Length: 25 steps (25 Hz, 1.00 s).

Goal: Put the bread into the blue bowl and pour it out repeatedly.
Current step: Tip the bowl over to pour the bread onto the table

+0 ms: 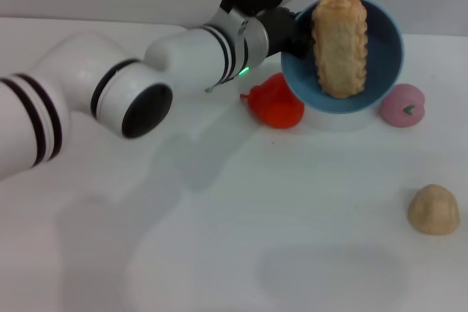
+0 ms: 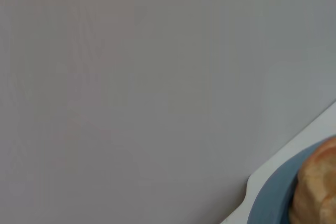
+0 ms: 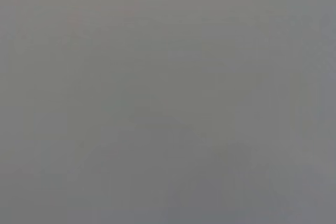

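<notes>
Left gripper point(image 1: 292, 34) is clamped on the rim of the blue bowl point(image 1: 380, 49), holding it off the table point(image 1: 219, 239) and tipped steeply so its opening faces the head camera. The bread point(image 1: 339, 43) sits upright inside the bowl, flat side out; a red toy point(image 1: 276, 104), a pink toy point(image 1: 402, 105) and a beige lump point(image 1: 433, 210) lie below. No readable writing or labels; right gripper not visible

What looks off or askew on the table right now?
Only the blue bowl: the left claw holds it off the table by its rim, tipped steeply toward the camera, with the bread lying inside on its sloping wall. That fits pouring. The red toy, pink toy and beige lump sit undisturbed.
</notes>
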Each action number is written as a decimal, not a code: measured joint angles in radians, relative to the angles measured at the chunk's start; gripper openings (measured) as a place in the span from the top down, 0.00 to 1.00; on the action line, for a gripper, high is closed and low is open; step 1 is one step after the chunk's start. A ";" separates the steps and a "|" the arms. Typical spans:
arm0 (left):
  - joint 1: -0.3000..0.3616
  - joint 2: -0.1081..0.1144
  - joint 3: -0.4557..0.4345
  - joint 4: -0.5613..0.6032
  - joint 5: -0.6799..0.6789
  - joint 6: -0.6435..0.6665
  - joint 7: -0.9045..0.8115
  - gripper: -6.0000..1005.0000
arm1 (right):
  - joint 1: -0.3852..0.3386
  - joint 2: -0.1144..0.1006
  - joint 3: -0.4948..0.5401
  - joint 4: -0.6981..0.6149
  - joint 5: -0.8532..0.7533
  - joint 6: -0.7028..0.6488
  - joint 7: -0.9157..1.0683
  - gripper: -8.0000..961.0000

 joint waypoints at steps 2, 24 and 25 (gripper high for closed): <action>0.014 0.000 0.029 -0.004 0.000 0.060 0.000 0.99 | 0.000 0.000 0.000 0.001 0.000 0.000 -0.001 0.41; 0.142 0.000 0.234 -0.140 0.000 0.473 0.010 0.99 | 0.011 0.001 0.001 0.008 0.004 -0.001 -0.004 0.41; 0.143 0.000 0.233 -0.142 0.000 0.478 0.011 0.99 | 0.011 0.001 0.001 0.008 0.005 -0.001 -0.004 0.41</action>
